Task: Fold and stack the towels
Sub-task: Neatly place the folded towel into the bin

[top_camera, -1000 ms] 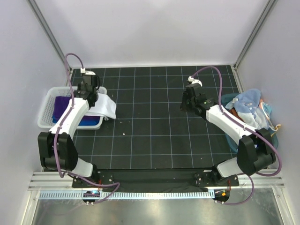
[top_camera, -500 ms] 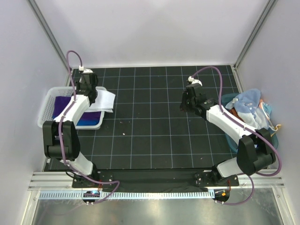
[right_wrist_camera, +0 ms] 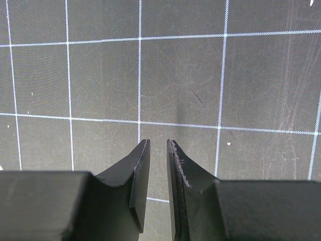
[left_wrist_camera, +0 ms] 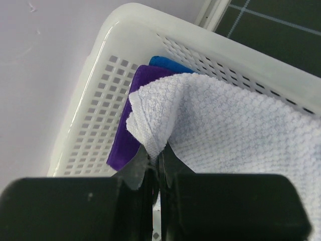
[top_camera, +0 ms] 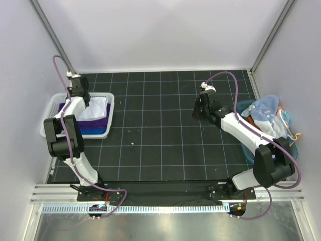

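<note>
Now the left gripper (left_wrist_camera: 156, 163), clamped shut on a corner of the white towel (left_wrist_camera: 241, 125), has swung it off the tabletop (top_camera: 165, 130) into the basket (left_wrist_camera: 150, 25) at the left edge, over the purple towel (left_wrist_camera: 134, 100); release looks next.

The top external camera looks steeply down from high above the near edge, taking in the whole black white-gridded table mat (top_camera: 160, 145). The left wrist camera looks past the left gripper (left_wrist_camera: 158, 160), very near a white waffle-weave towel (left_wrist_camera: 241, 125) and white perforated plastic basket (left_wrist_camera: 165, 30), both small at the overhead view's left. The right wrist camera faces straight down past the right gripper (right_wrist_camera: 158, 145), close on that mat
</note>
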